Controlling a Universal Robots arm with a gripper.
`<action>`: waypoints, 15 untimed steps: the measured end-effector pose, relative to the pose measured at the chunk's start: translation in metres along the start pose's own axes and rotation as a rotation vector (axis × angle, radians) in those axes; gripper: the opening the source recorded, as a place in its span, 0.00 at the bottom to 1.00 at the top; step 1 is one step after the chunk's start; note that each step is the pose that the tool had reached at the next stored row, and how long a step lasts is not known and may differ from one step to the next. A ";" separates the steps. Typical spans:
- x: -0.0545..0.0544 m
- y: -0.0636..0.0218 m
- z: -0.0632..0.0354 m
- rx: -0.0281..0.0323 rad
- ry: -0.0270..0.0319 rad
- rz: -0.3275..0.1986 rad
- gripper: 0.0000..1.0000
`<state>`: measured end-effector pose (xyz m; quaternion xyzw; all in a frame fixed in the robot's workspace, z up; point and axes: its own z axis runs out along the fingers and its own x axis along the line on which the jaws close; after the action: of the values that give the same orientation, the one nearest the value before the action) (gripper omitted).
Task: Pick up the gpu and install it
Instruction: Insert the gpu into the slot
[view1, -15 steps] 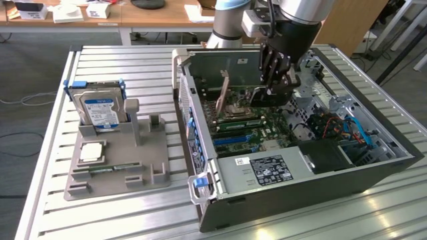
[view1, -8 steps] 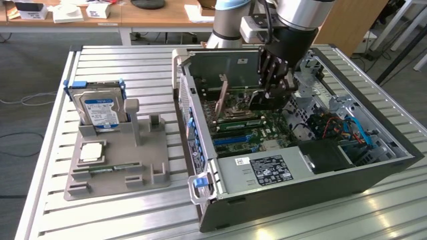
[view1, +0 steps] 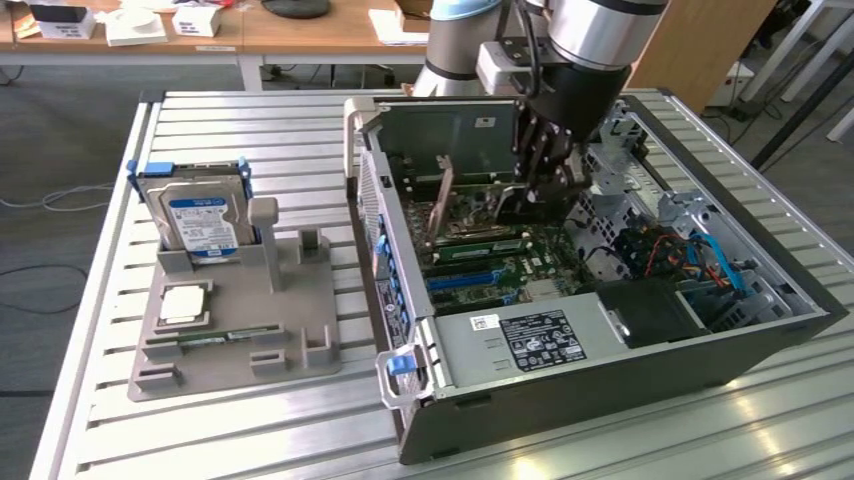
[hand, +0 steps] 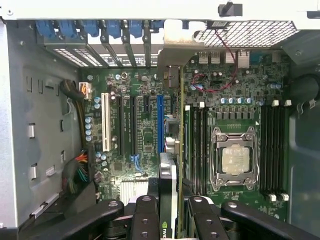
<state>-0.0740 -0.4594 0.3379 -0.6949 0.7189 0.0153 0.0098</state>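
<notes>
**Card in the case – the risk is a crooked seat**

The gripper (view1: 537, 200) is down inside the open computer case (view1: 601, 400), toward twelve o'clock of its interior in the exterior view. Its fingers (hand: 145, 215) are clamped on either face of the gpu (hand: 169, 185). The card stands on edge over the motherboard (hand: 140, 125), just beside the long blue slot (hand: 160, 125). Its silver end bracket (hand: 175, 52) reaches the row of rear openings with blue clips (hand: 100, 30). I cannot tell whether the contact edge is in a slot yet or only above one.

What could go wrong, as I judge it:

- The grip sits at the end of the card away from the bracket. A push from there may pivot the card, so one end seats while the other rides high.
- If the edge lies beside the slot rather than over it, pressing would load the board and scrape nearby components.
- The bracket may catch on the rear frame and tilt the card.
- A thin red wire (hand: 225, 55) runs close to the bracket and could be pinched.
- The memory slots (hand: 197, 150) and processor socket (hand: 235, 160) lie on the card's far side from the blue slot – a sideways slip would strike them.

At nine o'clock of the case, the grey holder (view1: 227, 330) carries the hard drive (view1: 200, 220), well apart from the work.
</notes>
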 end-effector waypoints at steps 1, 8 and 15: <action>0.000 0.0001 0.0011 0.0001 0.0000 -0.001 0.27; 0.000 0.0011 0.0091 0.0004 -0.0002 -0.005 0.27; 0.000 0.0012 0.0110 0.0003 0.0000 -0.005 0.27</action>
<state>-0.0752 -0.4594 0.3269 -0.6968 0.7170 0.0152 0.0099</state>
